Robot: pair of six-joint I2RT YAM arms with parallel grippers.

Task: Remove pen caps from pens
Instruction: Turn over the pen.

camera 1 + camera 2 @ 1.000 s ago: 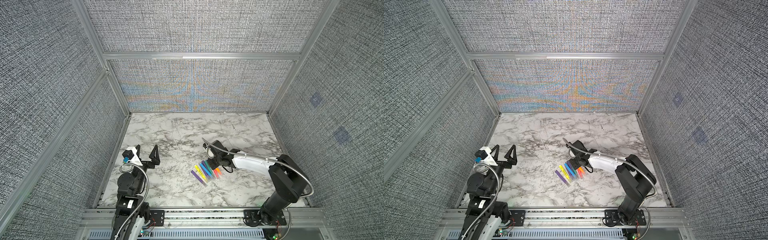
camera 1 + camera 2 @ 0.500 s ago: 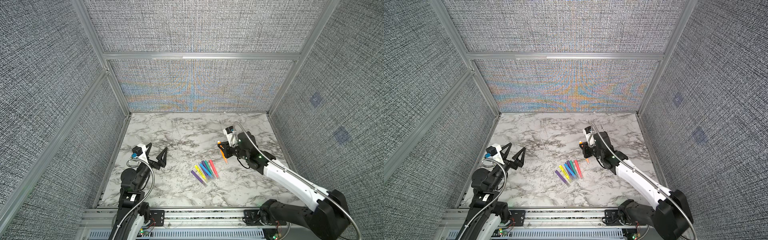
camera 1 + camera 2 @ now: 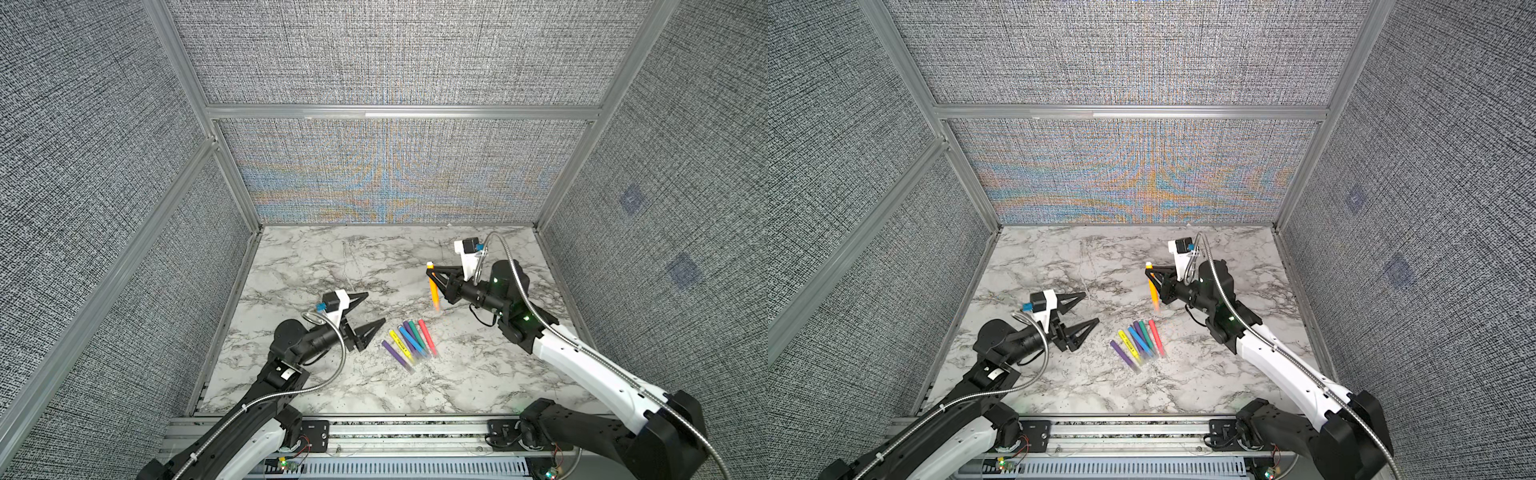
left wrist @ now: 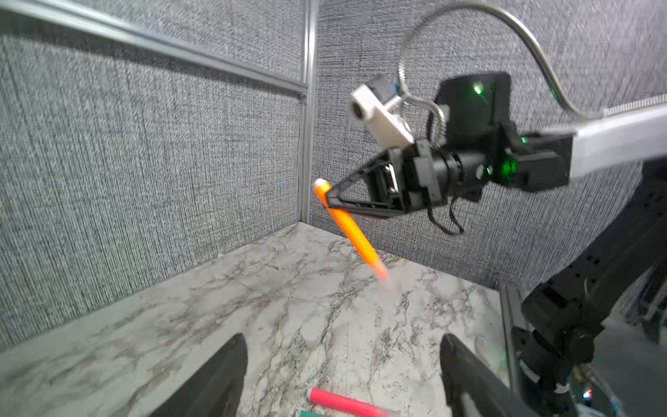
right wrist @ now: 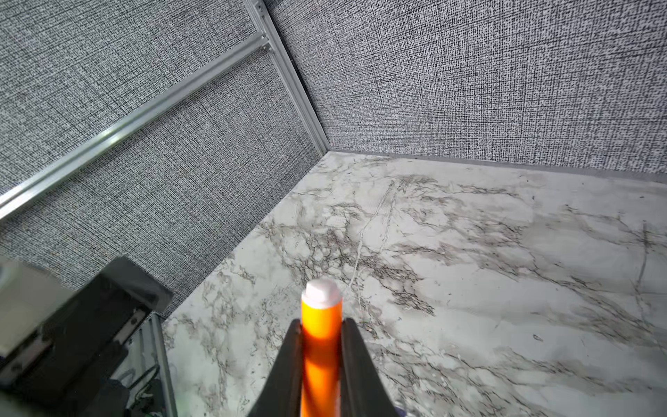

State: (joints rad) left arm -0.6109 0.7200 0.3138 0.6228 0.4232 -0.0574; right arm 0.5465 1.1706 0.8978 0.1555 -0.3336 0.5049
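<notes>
Handover step, I judge: black right gripper pinches slim orange marker pen aloft, its faint clear cap lowest. Black left gripper hovers, jaws spread, beside 6 bright pens on marble tabletop. Next: left grips that cap and pulls.
</notes>
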